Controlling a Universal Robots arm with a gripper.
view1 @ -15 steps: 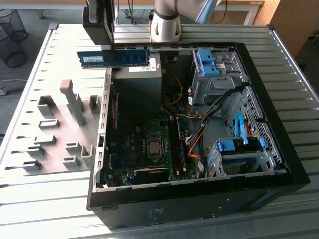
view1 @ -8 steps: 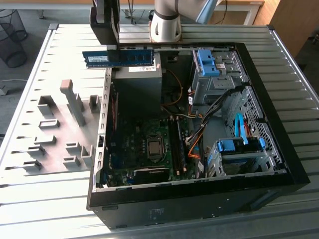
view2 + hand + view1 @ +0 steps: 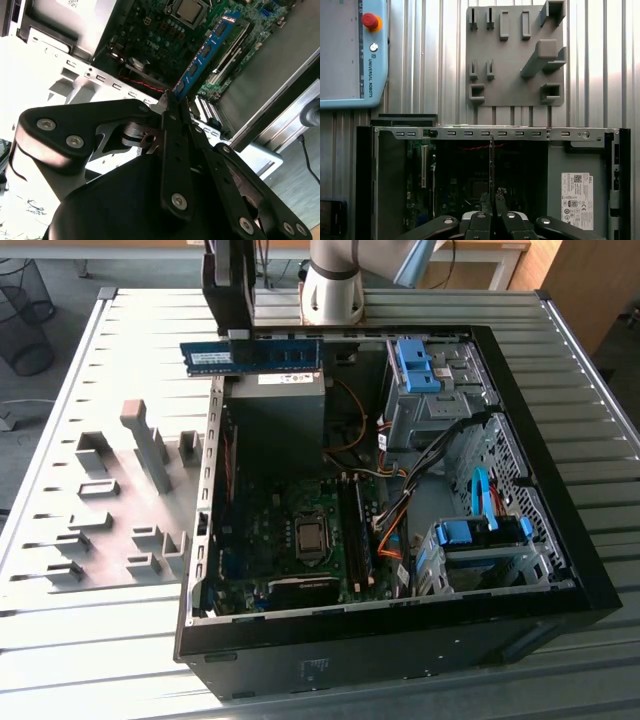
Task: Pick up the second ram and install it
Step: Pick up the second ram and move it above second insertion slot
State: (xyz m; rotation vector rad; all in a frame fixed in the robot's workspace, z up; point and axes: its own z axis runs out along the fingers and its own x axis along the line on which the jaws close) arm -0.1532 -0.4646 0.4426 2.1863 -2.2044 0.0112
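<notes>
A ribbed metal table [image 3: 90,640] is seen carrying an open black computer case [image 3: 400,665]. A grey fixture plate [image 3: 110,455] is laid just beside the case on the exterior view's left. A wire basket [image 3: 22,320] is stood on the floor past the table's far corner. The second ram [image 3: 252,355] is held level in the air above the open case, raised clear of the motherboard [image 3: 280,530] and of the case's rim. The gripper [image 3: 240,333] is clamped onto the stick, its fingers [image 3: 176,150] pressed together on it in the second wrist view. Bare table is left along the case's near side.
</notes>
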